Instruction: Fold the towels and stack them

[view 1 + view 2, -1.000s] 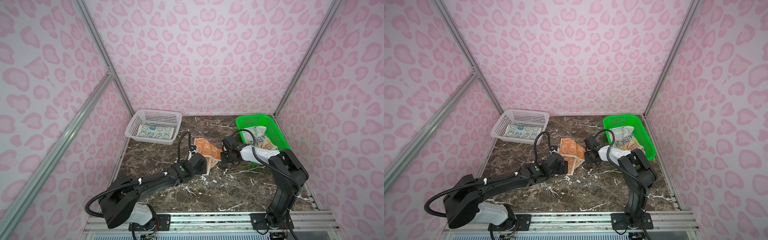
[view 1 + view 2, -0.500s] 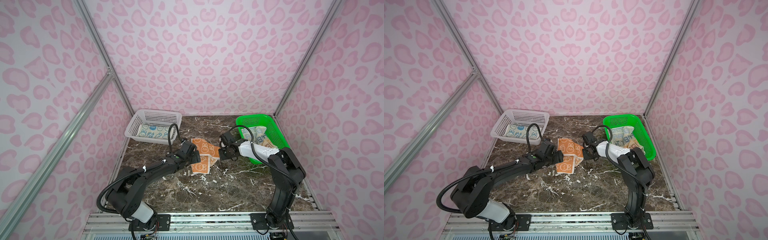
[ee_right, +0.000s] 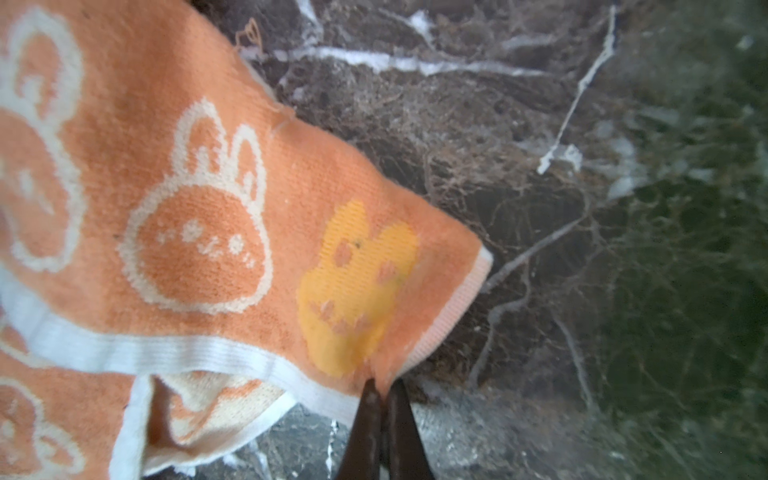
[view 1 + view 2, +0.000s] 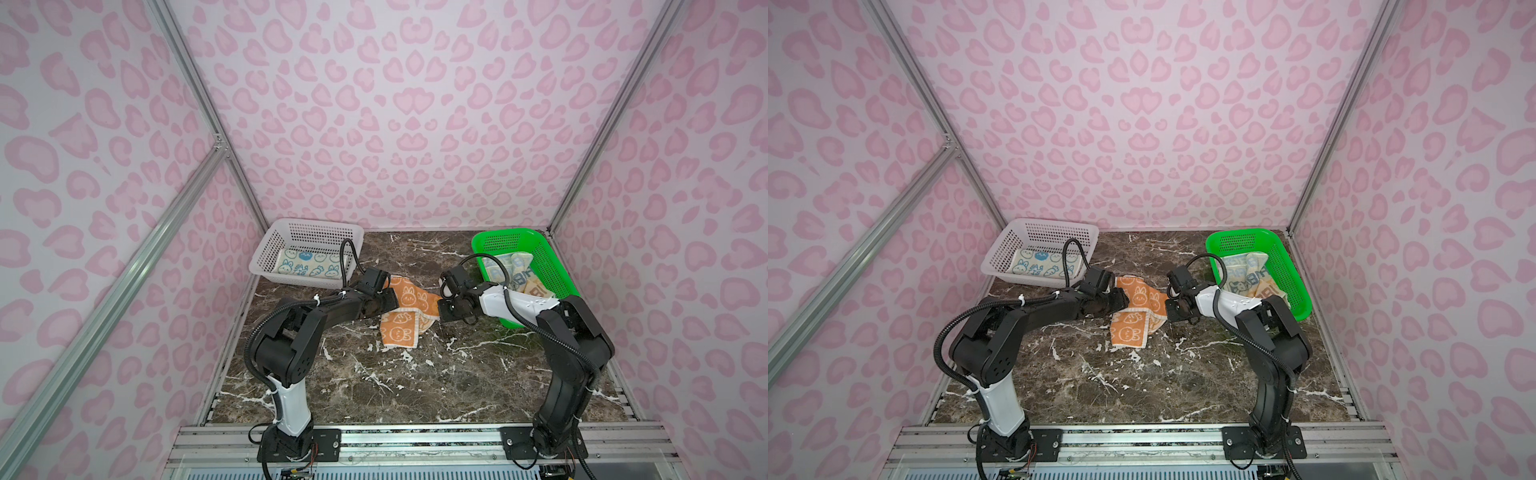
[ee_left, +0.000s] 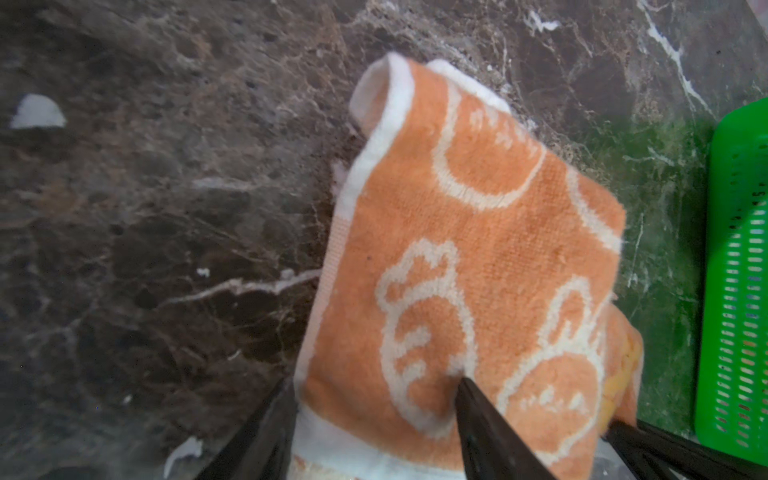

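**Orange towel between two grippers on the marble**

In both top views we see the orange towel (image 4: 409,316) lying rumpled and partly doubled over on the brown marble table (image 4: 415,374), about midway between the white basket (image 4: 266,257) and the green basket (image 4: 552,266). The left gripper (image 4: 388,301) sits at the towel's end nearer the white basket, and the right gripper (image 4: 442,309) at the opposite end. A cream towel (image 4: 309,264) printed with blue bunnies lies flat in the white basket, and cream lettered towels (image 4: 519,274) are heaped in the green one.

From the left wrist we find the left gripper (image 5: 376,382) with its jaws spread: one finger presses onto the orange towel (image 5: 478,249) and the other stands just off its white hem, on the marble side.

From the right wrist we see the right gripper (image 3: 383,386) pressed together, pinching the corner of the orange towel (image 3: 208,208) beside a yellow bunny patch, with that corner lifted off the marble
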`<state>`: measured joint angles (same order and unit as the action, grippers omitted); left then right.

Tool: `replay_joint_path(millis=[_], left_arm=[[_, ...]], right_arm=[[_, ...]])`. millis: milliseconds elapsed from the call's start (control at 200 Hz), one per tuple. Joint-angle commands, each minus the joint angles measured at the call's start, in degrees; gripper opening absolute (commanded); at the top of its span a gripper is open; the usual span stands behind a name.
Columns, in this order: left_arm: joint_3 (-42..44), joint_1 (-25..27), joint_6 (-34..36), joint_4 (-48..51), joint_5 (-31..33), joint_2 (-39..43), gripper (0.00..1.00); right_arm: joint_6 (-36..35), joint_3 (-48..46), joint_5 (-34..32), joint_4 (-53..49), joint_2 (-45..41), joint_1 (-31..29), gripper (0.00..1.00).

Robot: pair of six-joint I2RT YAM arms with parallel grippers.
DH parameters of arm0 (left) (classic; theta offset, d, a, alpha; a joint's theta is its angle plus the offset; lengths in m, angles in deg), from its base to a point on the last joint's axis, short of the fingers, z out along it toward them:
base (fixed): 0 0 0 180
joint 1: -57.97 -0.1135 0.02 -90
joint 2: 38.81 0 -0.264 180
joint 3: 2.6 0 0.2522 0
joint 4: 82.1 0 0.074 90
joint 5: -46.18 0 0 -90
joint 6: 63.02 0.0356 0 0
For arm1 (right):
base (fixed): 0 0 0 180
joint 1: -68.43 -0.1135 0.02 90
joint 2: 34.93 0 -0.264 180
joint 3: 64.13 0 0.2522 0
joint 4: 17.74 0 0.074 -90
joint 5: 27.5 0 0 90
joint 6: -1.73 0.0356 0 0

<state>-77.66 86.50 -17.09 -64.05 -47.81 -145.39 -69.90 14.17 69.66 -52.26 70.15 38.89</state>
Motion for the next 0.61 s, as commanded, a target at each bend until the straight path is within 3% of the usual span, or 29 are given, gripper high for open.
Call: replay_joint_path(millis=[0, 240, 600], left_arm=[[0.12, -0.13, -0.84, 1.64, 2.03, 0.15, 0.63], [3.17, -0.4, -1.17, 1.13, 2.65, 1.44, 0.62], [3.96, -0.05, 1.28, 3.8, 4.04, 1.37, 0.39]], right_arm=[[0.66, -0.43, 0.75, 1.06, -0.08, 0.09, 0.0], [1.04, -0.91, 1.17, 1.65, -0.71, 0.2, 0.0], [1.13, -1.15, 0.77, 1.77, -0.58, 0.08, 0.0]])
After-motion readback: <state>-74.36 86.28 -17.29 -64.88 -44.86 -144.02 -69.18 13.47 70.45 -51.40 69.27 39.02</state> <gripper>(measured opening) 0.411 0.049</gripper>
